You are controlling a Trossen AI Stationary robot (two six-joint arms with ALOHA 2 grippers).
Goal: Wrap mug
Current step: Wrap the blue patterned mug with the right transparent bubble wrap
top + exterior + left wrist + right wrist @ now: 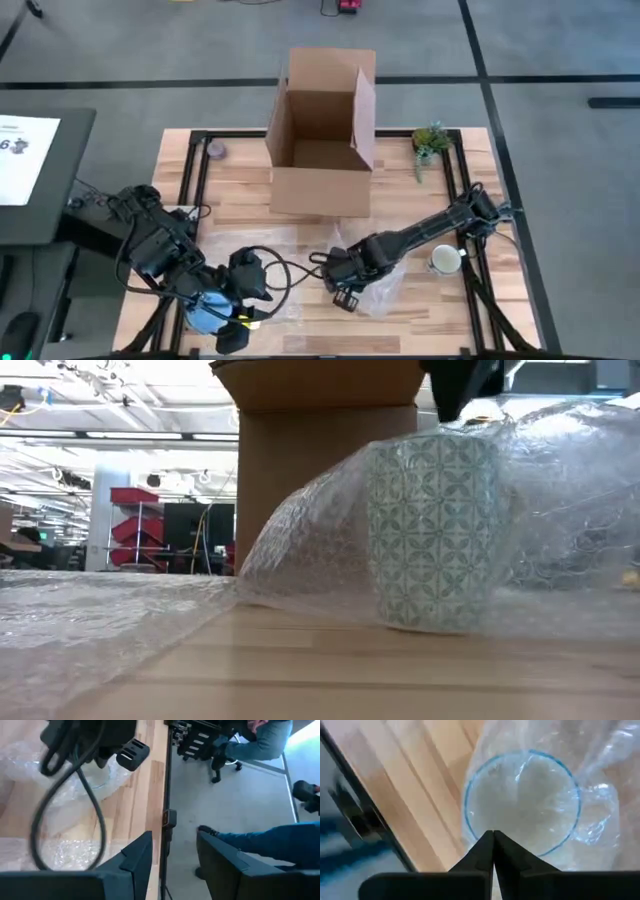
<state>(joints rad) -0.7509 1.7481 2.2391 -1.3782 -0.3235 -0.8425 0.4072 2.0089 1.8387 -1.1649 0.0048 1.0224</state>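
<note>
Mid-wrap: right gripper point(493, 834), jaws closed just above bubble wrap point(300, 530) over mug point(432, 530); next, tuck it round.

Mug point(432, 530) — white with teal floral tiles, clear bubble wrap point(300, 540), brown box point(322, 135)

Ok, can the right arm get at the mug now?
Probably not directly: the right gripper sits shut just above the mug, but bubble wrap lies over its mouth.
</note>
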